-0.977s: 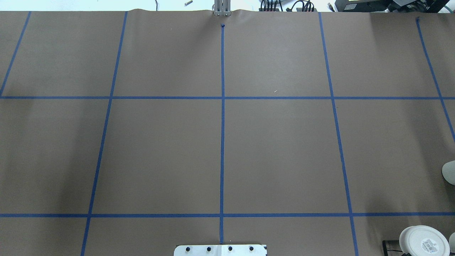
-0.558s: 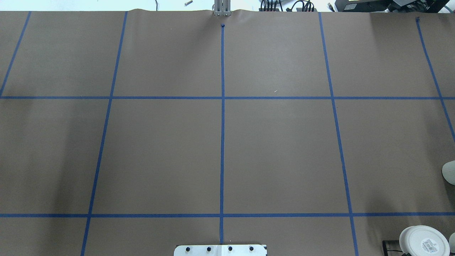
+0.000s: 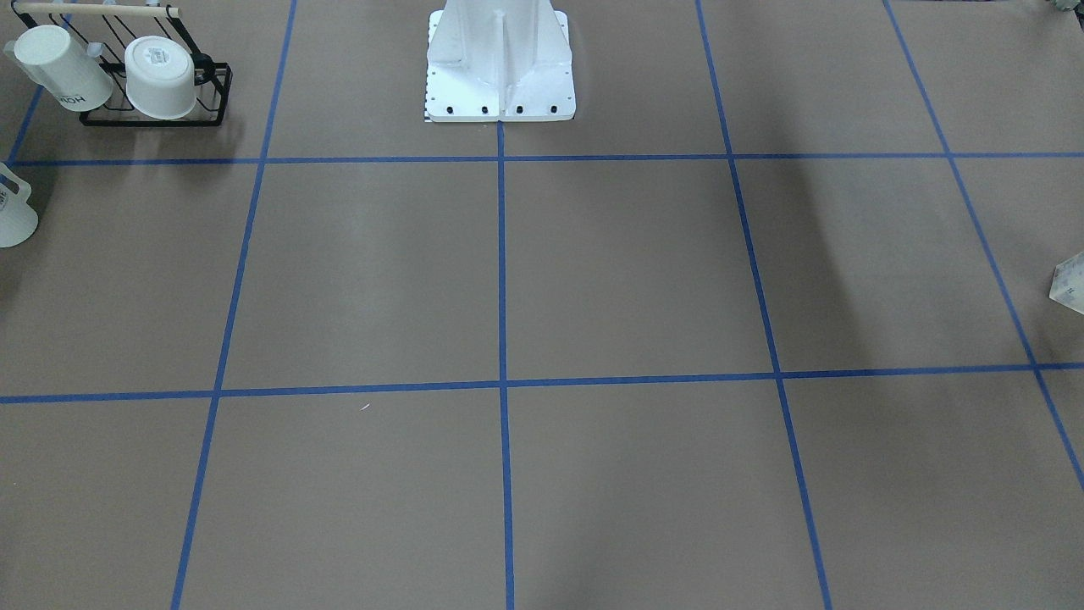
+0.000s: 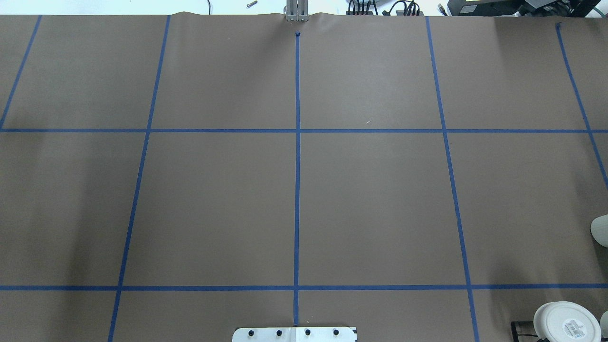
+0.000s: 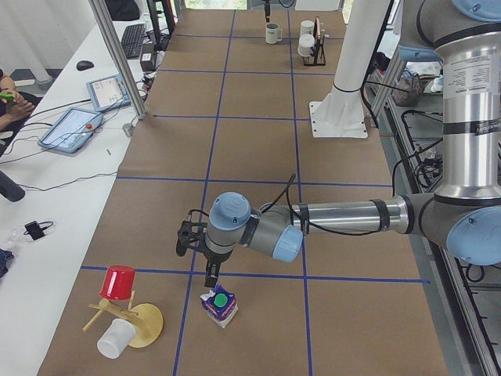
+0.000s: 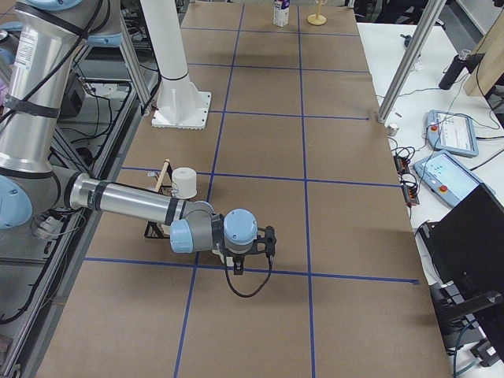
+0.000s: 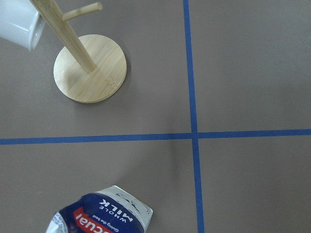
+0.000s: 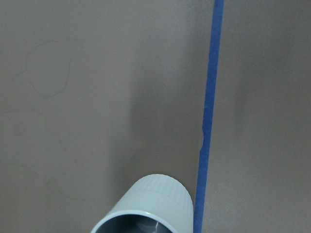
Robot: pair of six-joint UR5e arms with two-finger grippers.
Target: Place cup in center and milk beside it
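The cup (image 3: 13, 212), a white mug, stands alone on my right side. It also shows in the overhead view (image 4: 600, 231), far off in the exterior left view (image 5: 272, 33), and at the bottom of the right wrist view (image 8: 146, 206). The right gripper (image 6: 268, 240) hovers over that spot; I cannot tell its state. The milk (image 5: 219, 304), blue and white with a green cap, stands just below the left gripper (image 5: 210, 276), whose state I cannot tell. The milk also shows in the left wrist view (image 7: 99, 216). The center (image 4: 298, 130) tape crossing is bare.
A black rack (image 3: 157, 85) holds two other white mugs near my base (image 3: 500, 68). A wooden mug tree (image 5: 125, 313) with a red cup and a white cup stands beside the milk. Tablets (image 5: 74, 125) lie on the operators' bench.
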